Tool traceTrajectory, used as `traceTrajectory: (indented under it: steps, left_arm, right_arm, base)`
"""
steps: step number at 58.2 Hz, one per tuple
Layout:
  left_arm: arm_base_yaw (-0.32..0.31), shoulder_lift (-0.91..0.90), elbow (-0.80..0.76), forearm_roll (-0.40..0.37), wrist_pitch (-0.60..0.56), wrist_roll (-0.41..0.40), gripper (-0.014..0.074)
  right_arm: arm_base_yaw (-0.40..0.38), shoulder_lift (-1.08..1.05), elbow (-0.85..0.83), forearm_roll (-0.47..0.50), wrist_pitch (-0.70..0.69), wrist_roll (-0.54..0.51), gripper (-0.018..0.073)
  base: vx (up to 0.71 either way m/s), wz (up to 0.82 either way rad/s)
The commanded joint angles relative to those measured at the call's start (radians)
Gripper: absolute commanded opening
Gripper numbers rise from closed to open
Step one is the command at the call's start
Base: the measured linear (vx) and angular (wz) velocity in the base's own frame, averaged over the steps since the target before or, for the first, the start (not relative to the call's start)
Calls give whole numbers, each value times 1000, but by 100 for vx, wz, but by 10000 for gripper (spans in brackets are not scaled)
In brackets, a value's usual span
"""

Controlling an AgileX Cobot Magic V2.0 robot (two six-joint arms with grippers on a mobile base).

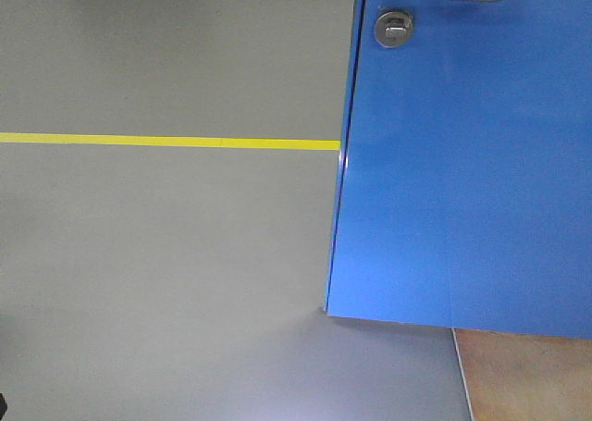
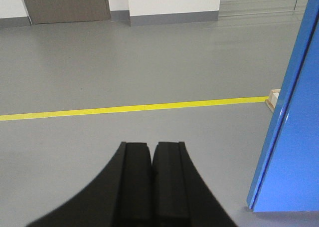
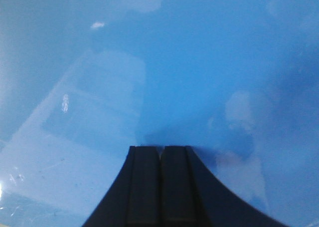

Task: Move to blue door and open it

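Approach complete: the blue door point(image 1: 462, 162) stands near right, apparently partly swung, right gripper point(image 3: 160, 152) fingers together at its face, left gripper point(image 2: 151, 149) together over floor point(image 2: 99, 62); further opening remains.

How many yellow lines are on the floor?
1. The yellow line crosses the grey floor and ends at the blue door. More may be hidden behind the door.

The whole frame is filled by the glossy blue door point(image 3: 199, 62), on which pale, blurred reflections are seen at the left and upper left. At the bottom centre the black right pincer point(image 3: 160, 154) is seen with its two fingers point(image 3: 143, 187) pressed together, tips right at the panel; actual contact cannot be judged.
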Motion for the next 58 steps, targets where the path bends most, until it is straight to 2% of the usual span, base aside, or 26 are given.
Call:
traceTrajectory:
  steps: [1, 51, 55, 58]
  left_arm:
    - [-1, -14, -30, -2, -86, -7, 73]
    - [-1, -14, -30, -3, -87, -8, 73]
    - [-1, -14, -30, -3, -87, -8, 73]
    - [-1, -14, -30, -3, -87, -8, 73]
  right_arm:
    - [-4, -49, -33, 10, -42, -8, 8]
    - [-4, -49, -33, 9, -50, -8, 8]
    - [-4, -55, -33, -44, -63, -8, 8]
    - [2, -65, -33, -143, -81, -8, 8]
  base:
    - [12, -2]
    - [5, -1]
    - [0, 0]
    - [0, 0]
